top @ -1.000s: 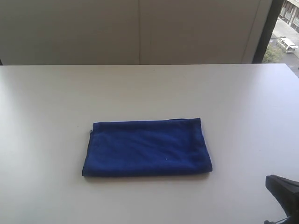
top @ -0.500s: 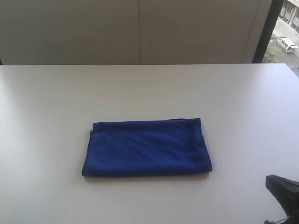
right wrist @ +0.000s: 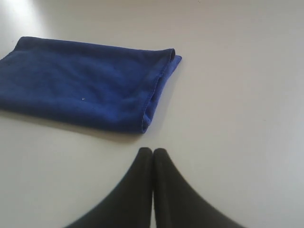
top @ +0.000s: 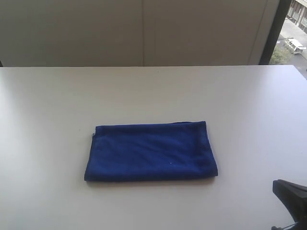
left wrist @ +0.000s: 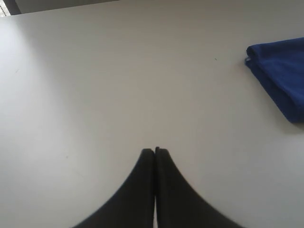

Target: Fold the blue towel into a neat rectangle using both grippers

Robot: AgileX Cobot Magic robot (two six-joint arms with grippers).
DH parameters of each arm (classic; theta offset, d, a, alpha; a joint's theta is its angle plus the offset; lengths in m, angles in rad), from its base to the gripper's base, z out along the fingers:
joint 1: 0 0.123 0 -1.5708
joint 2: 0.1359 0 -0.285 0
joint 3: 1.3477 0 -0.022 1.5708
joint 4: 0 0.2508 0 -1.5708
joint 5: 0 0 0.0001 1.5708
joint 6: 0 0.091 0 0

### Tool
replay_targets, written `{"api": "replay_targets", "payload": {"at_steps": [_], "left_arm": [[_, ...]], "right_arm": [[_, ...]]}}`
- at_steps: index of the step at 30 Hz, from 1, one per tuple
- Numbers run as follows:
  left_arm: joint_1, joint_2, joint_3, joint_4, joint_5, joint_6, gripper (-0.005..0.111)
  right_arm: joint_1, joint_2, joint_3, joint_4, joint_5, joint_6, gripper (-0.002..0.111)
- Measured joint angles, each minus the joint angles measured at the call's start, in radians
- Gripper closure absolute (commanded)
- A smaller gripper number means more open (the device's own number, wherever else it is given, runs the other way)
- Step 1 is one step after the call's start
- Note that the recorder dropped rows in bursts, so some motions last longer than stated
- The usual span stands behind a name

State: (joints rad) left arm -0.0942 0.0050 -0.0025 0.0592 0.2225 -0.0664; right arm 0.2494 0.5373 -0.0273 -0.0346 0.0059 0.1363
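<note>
Shows towel [top: 151, 152] lying folded as a flat rectangle in the middle of the table [top: 48, 105], edges roughly squared, one corner slightly puckered at 10 o'clock. Finds right claw [right wrist: 153, 151] pinched closed on nothing, clear of the cloth at about 5 o'clock. Finds left claw [left wrist: 155, 151] likewise closed and empty, well apart from the towel's short end and outside the exterior view. Looks near done. Risks from here:
- dragging a closed claw across the stack and skewing the layers
- pinching only the top layer on any further fold and peeling it open
- lifting two ends unevenly and spoiling the rectangle
</note>
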Motion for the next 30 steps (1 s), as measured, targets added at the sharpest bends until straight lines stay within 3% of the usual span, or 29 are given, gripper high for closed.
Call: {"api": "replay_targets", "payload": {"at_steps": [9,21,30], "left_arm": [[0.000,0.000,0.000,0.000,0.000,0.000,0.107],[0.000,0.000,0.000,0.002,0.000,0.000,0.107],[0.000,0.000,0.000,0.002,0.002,0.000,0.107]], "right_arm": [[-0.005,-0.133,0.000,0.000,0.063,0.000,0.108],[-0.200,-0.525,0.000,0.000,0.257,0.000,0.108],[-0.209,-0.532,0.023,0.002,0.353,0.000,0.108]]}}
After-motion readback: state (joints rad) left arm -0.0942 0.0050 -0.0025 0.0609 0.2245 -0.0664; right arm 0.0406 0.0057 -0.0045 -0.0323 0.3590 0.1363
